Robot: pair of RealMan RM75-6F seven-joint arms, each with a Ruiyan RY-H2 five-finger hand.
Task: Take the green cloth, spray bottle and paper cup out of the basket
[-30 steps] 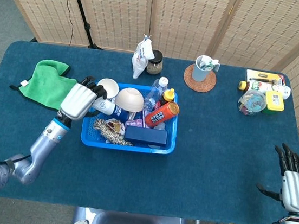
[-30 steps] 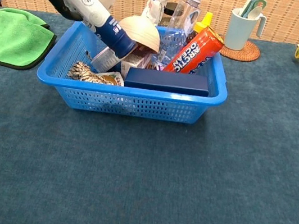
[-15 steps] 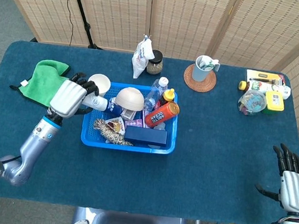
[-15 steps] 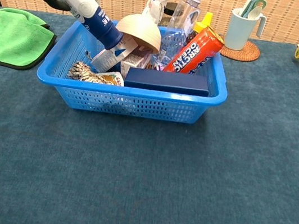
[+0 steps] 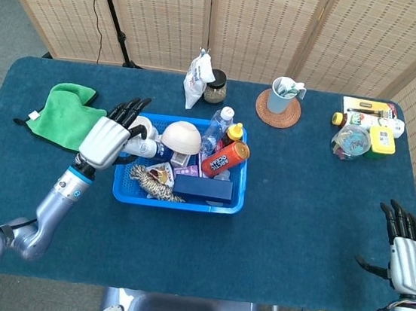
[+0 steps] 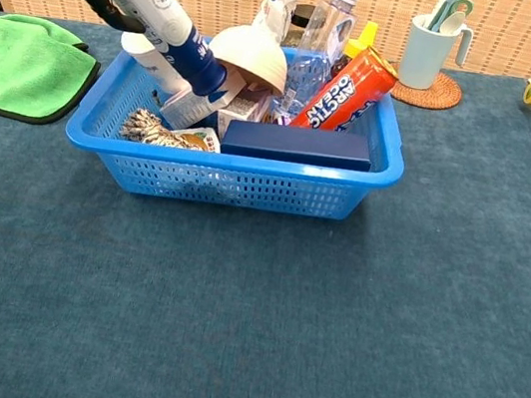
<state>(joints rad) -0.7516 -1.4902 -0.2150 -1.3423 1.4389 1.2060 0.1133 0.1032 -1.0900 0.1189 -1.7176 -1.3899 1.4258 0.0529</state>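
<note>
1. My left hand (image 5: 108, 139) is at the basket's (image 5: 180, 200) left rim. It holds the white-and-blue spray bottle (image 6: 158, 14), which is tilted, blue end down in the basket by the upturned bowl (image 6: 251, 55).
2. Head view shows my fingers stretched out past the bottle; chest view shows dark fingers wrapped round its white upper part.
3. Paper cup (image 5: 143, 126) sits partly hidden behind my left hand. I cannot tell if it's inside the basket.
4. Green cloth (image 5: 61, 112) lies flat on the table (image 5: 308, 206), left of the basket.
5. My right hand (image 5: 411, 258) is at the table's near right corner, spread, holding nothing.
</note>
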